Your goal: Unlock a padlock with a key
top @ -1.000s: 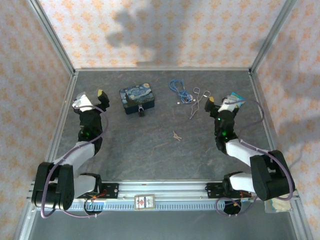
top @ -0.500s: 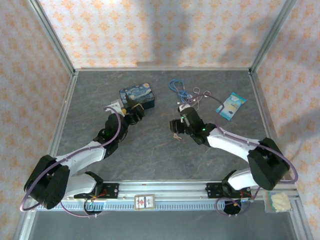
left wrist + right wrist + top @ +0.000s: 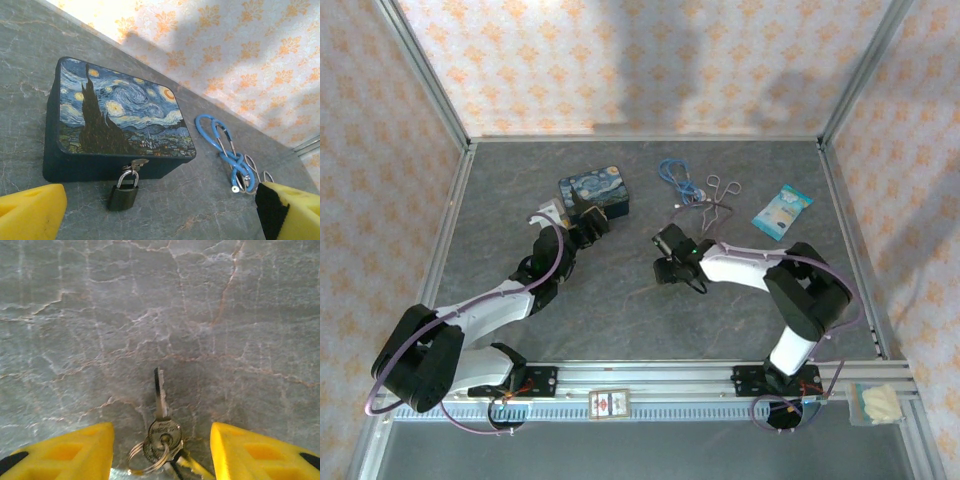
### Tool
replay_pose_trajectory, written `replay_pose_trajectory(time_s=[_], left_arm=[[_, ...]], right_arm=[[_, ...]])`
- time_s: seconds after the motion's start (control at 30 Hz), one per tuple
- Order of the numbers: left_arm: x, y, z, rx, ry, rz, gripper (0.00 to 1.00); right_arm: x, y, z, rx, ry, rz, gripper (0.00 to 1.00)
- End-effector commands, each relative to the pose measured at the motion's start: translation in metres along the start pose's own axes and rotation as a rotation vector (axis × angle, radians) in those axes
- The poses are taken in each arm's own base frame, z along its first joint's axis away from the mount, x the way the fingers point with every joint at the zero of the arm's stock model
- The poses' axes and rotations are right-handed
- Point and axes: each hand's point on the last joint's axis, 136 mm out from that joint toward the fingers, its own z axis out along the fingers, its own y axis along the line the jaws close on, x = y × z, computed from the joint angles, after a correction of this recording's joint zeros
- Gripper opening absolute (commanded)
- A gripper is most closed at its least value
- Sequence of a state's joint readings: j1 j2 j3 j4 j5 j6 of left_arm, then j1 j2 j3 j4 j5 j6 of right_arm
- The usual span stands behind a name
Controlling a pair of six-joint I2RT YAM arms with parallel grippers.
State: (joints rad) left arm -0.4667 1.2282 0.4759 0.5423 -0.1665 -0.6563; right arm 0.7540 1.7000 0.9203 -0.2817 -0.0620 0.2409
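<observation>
Right gripper (image 3: 161, 447) shifted slightly nearer since half second back, arm folded closer in; yellow fingers (image 3: 70, 450) narrowed but unclenched, one each side of key (image 3: 161, 405), no contact seen. Key flat on grey table (image 3: 75, 315), blade pointing away. Left gripper (image 3: 160, 212) barely shifted, fingers (image 3: 30, 210) spread wide, nothing held. Padlock (image 3: 123, 192) just ahead between them, shackle hung through hasp of starry-night tin (image 3: 120, 115). Blue cable (image 3: 225, 150) right of tin

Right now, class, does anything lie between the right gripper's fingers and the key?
Nothing visible does. The key lies flat on the table between the right gripper's open fingers, a bare gap on each side.
</observation>
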Motion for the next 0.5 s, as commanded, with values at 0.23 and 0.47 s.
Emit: replay_pose_trajectory(time_s=[0.23,0.47], left_arm=[[-0.010,0.008,-0.006,-0.024,-0.069,0.027,0.99],[-0.019,0.015,-0.007,-0.061,-0.108,0.035,0.99]], right_arm=[[0.020,-0.016,0.017,0.095,0.075,0.067,0.27],[0.021,-0.009,0.014,0.031,0.050,0.067,0.00]])
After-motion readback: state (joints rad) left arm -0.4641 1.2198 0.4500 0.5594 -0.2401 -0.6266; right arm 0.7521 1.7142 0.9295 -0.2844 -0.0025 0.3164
